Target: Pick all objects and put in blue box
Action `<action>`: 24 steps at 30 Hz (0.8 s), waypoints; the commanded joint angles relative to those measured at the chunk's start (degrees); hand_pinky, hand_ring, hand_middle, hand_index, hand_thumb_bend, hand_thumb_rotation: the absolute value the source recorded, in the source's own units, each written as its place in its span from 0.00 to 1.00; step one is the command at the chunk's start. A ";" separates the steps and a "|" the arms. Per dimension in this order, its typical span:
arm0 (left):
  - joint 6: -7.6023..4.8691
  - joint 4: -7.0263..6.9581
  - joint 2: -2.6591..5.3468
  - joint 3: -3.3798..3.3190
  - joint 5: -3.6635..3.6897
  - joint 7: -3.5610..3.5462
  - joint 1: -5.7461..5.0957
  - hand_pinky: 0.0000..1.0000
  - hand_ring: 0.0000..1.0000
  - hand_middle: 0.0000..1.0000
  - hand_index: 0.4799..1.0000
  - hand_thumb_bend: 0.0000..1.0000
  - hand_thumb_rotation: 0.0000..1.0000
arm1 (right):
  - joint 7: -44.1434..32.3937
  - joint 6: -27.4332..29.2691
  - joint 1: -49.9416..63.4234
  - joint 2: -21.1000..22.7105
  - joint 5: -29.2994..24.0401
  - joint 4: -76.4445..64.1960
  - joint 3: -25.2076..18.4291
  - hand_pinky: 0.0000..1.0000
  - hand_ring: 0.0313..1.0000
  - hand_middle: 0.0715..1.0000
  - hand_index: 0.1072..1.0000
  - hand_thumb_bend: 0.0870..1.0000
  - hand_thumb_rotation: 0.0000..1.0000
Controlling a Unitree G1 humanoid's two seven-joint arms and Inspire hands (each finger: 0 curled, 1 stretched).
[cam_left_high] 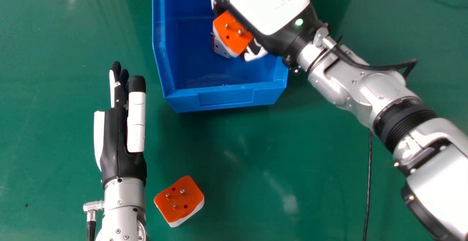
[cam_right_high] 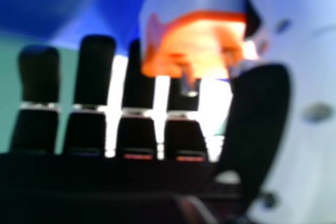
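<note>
My right hand (cam_left_high: 268,5) is over the blue box (cam_left_high: 225,94), an orange and white block (cam_left_high: 234,34) pinched between its fingers and thumb. In the right hand view, the block (cam_right_high: 199,43) lies between the fingertips and thumb of my right hand (cam_right_high: 260,114), with a metal pin sticking out. Below it on the box floor is a white piece with a reddish edge (cam_left_high: 220,48), partly covered by the held block. A second orange and white block (cam_left_high: 179,200) rests on the table, pins up. My left hand (cam_left_high: 122,135) is left of the box with straight fingers.
The green table (cam_left_high: 310,160) spreads around the box. A thin black cable (cam_left_high: 368,182) runs along the table under the right arm. The box's front wall stands between the right hand and the table block. The left forearm is close beside that block.
</note>
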State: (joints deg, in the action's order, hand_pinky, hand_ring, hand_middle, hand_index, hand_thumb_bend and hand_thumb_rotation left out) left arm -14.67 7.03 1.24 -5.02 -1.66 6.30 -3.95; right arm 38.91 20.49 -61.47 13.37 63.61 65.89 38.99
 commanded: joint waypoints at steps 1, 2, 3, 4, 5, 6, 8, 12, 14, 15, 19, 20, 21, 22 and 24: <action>-0.65 -1.10 -0.33 0.11 -0.42 0.08 -0.23 1.00 1.00 1.00 1.00 0.87 1.00 | 2.53 -0.20 -3.40 -0.23 -0.07 0.95 0.97 0.31 0.43 0.50 0.43 0.45 0.00; -0.57 -1.17 -0.29 0.11 -0.37 0.08 -0.24 1.00 1.00 1.00 1.00 0.87 1.00 | 2.71 -0.21 -3.54 -0.32 -0.10 1.38 1.48 0.31 0.43 0.50 0.43 0.45 0.00; -0.65 -1.14 -0.27 0.11 -0.20 -0.02 -0.24 1.00 1.00 1.00 1.00 0.87 1.00 | 2.96 -0.08 -3.61 -0.39 -0.22 1.74 1.91 0.31 0.43 0.50 0.43 0.45 0.00; -0.55 -1.19 -0.34 0.16 -0.25 -0.09 -0.27 1.00 1.00 1.00 1.00 0.87 1.00 | 3.34 -0.03 -3.63 -0.47 -0.28 2.05 2.31 0.31 0.43 0.50 0.43 0.45 0.00; -0.40 -1.29 -0.42 0.21 -0.23 -0.23 -0.31 1.00 1.00 1.00 1.00 0.87 1.00 | 3.72 -0.12 -3.60 -0.57 -0.27 2.30 2.71 0.31 0.43 0.50 0.43 0.45 0.00; -0.40 -1.31 -0.50 0.24 -0.32 -0.26 -0.35 1.00 1.00 1.00 1.00 0.87 1.00 | 4.04 -0.20 -3.56 -0.66 -0.26 2.55 3.08 0.31 0.44 0.50 0.43 0.45 0.00; -0.72 -1.20 -0.37 0.17 -0.31 -0.08 -0.35 1.00 1.00 1.00 1.00 0.87 1.00 | 4.70 -0.25 -3.52 -0.80 -0.23 3.02 3.75 0.31 0.44 0.50 0.43 0.45 0.00; -1.00 -0.68 -0.34 0.01 -0.35 0.22 -0.08 1.00 1.00 1.00 1.00 0.87 1.00 | 5.65 -0.34 -3.51 -0.95 -0.43 3.76 4.71 0.31 0.44 0.50 0.44 0.45 0.00; -0.99 -0.62 -0.36 -0.07 -0.04 0.04 0.00 1.00 1.00 1.00 1.00 0.87 1.00 | 5.64 -1.30 -3.46 -0.95 -0.38 3.69 5.06 0.31 0.43 0.49 0.45 0.45 0.00; -1.08 -0.55 -0.36 -0.10 -0.12 0.14 0.04 1.00 1.00 1.00 1.00 0.87 1.00 | 5.24 -2.40 -3.44 -1.05 -0.27 3.63 5.27 0.31 0.43 0.49 0.45 0.45 0.00; -0.72 -0.50 -0.67 0.00 0.15 -0.57 0.05 1.00 1.00 1.00 1.00 0.87 1.00 | -0.30 -12.89 -3.21 -1.73 2.27 2.18 7.68 0.31 0.43 0.49 0.45 0.45 0.00; -0.77 -0.42 -0.71 0.00 0.25 -0.72 0.10 1.00 1.00 1.00 1.00 0.87 1.00 | -2.04 -14.98 -3.11 -1.84 2.76 1.60 8.15 0.31 0.43 0.49 0.45 0.45 0.00; -1.00 -0.30 -0.69 -0.02 0.17 -0.65 0.16 1.00 1.00 1.00 1.00 0.87 1.00 | -3.64 -16.66 -2.95 -1.94 2.93 0.91 8.42 0.31 0.43 0.49 0.45 0.45 0.00; -1.09 -0.25 -0.64 -0.05 0.09 -0.51 0.18 1.00 1.00 1.00 1.00 0.87 1.00 | -4.65 -17.74 -2.72 -1.91 2.91 0.11 8.51 0.31 0.43 0.49 0.45 0.45 0.00; -1.28 -0.17 -0.45 -0.09 -0.13 0.06 0.23 1.00 1.00 1.00 1.00 0.87 1.00 | -6.36 -19.61 -2.25 -1.72 2.93 -1.60 8.74 0.39 0.51 0.58 0.53 0.54 0.02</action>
State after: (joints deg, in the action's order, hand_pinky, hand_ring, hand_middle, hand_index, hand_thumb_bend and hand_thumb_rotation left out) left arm -14.70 7.34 0.76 -5.01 -1.64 6.18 -3.95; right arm 33.38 3.02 -62.32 11.30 66.38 66.62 47.79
